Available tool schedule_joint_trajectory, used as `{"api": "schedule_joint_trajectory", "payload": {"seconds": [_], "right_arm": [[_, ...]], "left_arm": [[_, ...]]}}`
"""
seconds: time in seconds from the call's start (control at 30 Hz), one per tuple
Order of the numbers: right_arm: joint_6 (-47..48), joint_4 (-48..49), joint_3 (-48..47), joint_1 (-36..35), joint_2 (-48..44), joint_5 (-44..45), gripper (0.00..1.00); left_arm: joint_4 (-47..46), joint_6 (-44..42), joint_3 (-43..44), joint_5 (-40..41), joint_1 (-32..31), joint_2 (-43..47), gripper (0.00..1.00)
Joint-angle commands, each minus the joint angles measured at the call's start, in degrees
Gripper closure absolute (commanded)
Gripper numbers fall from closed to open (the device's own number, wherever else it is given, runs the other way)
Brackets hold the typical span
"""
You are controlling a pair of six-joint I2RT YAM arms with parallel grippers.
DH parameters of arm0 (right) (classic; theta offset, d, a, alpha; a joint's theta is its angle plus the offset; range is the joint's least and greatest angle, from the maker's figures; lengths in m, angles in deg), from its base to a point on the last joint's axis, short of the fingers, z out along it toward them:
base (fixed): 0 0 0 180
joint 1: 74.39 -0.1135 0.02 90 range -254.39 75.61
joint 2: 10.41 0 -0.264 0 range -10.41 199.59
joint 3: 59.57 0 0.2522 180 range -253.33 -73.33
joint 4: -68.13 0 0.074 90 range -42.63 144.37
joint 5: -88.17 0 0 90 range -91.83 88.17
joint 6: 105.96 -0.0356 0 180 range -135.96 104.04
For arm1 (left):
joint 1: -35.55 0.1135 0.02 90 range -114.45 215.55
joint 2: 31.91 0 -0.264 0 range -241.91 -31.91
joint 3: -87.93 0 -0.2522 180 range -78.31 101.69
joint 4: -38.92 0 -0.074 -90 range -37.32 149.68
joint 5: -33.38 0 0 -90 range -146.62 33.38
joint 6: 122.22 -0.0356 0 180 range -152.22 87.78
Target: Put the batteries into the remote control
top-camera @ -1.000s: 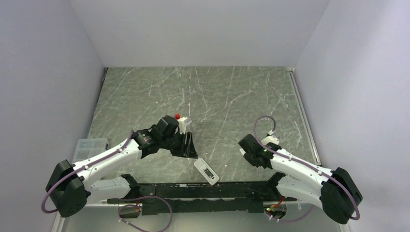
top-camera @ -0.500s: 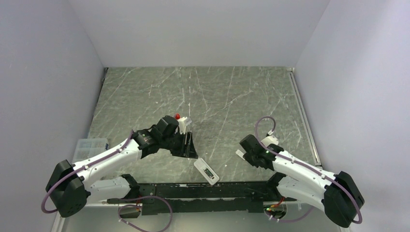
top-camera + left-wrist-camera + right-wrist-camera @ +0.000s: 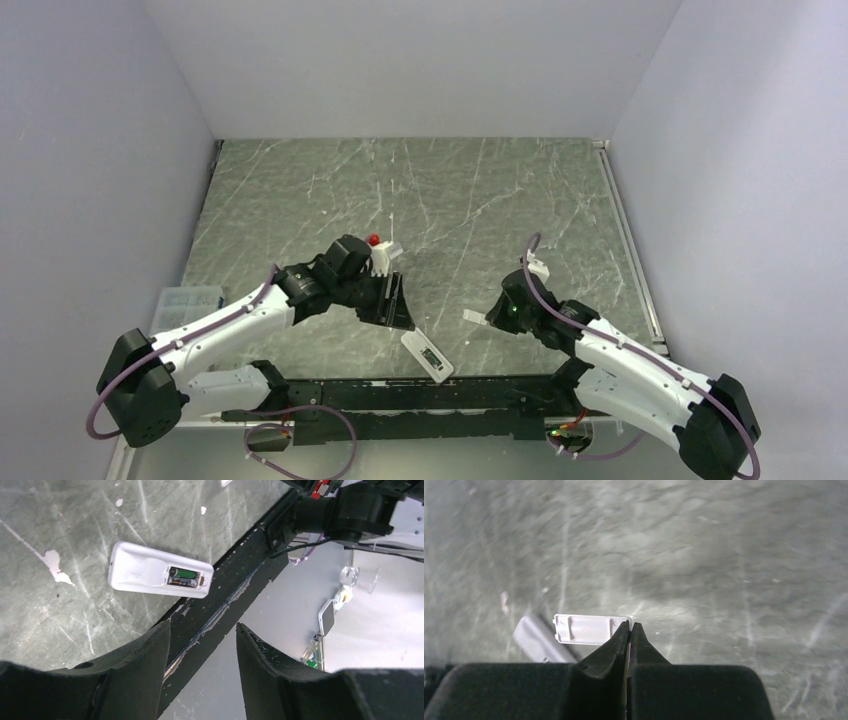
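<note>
The white remote control (image 3: 428,356) lies back-up near the table's front edge. In the left wrist view the remote (image 3: 150,575) has its compartment open, with the batteries (image 3: 182,576) seated inside, one with a green label. My left gripper (image 3: 397,305) is open and empty, hovering just behind the remote; in its own view its gripper (image 3: 203,625) is past the remote, over the table edge. My right gripper (image 3: 629,624) is shut on a thin white battery cover (image 3: 589,629), held above the table right of the remote. The cover (image 3: 474,317) also shows from above.
A black rail (image 3: 400,390) runs along the table's front edge between the arm bases. A clear plastic box (image 3: 186,300) sits at the left edge. The left wrist carries a white camera block with a red tip (image 3: 378,248).
My right arm has swung left toward the remote with the white cover in its jaws, and the wrist has turned. The left arm has barely shifted.
</note>
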Motion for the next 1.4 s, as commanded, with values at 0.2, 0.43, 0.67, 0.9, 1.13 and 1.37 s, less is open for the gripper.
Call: {"api": "schedule_joint_trajectory", "payload": {"seconds": [0.2,0.43,0.67,0.9,1.13,1.37], "right_arm": [[22.2,3.4,-12.6,0.1,3.6,-27.2,1.0],[26.3,0.2,-17.8,0.1,8.3,-43.3,1.0],[27.7,0.3,-19.0,0.1,13.0,-56.7,1.0],[23.1,8.7,-17.9,0.1,19.2,-72.2,1.0],[9.3,26.5,-16.5,-0.2,24.0,-79.9,1.0],[5.3,30.9,-21.3,-2.8,29.6,-81.3,1.0]], "left_arm": [[-0.5,-11.5,8.2,-15.1,-0.4,-0.8,0.36],[9.9,-24.9,17.4,-9.4,-3.6,4.0,0.29],[17.7,-44.3,21.3,-9.6,-4.2,8.3,0.34],[20.0,-52.0,22.9,-15.1,-6.4,8.3,0.43],[18.9,-56.3,21.2,-18.5,-8.2,10.6,0.45],[18.8,-58.9,21.5,-19.2,-9.2,9.5,0.5]]}}
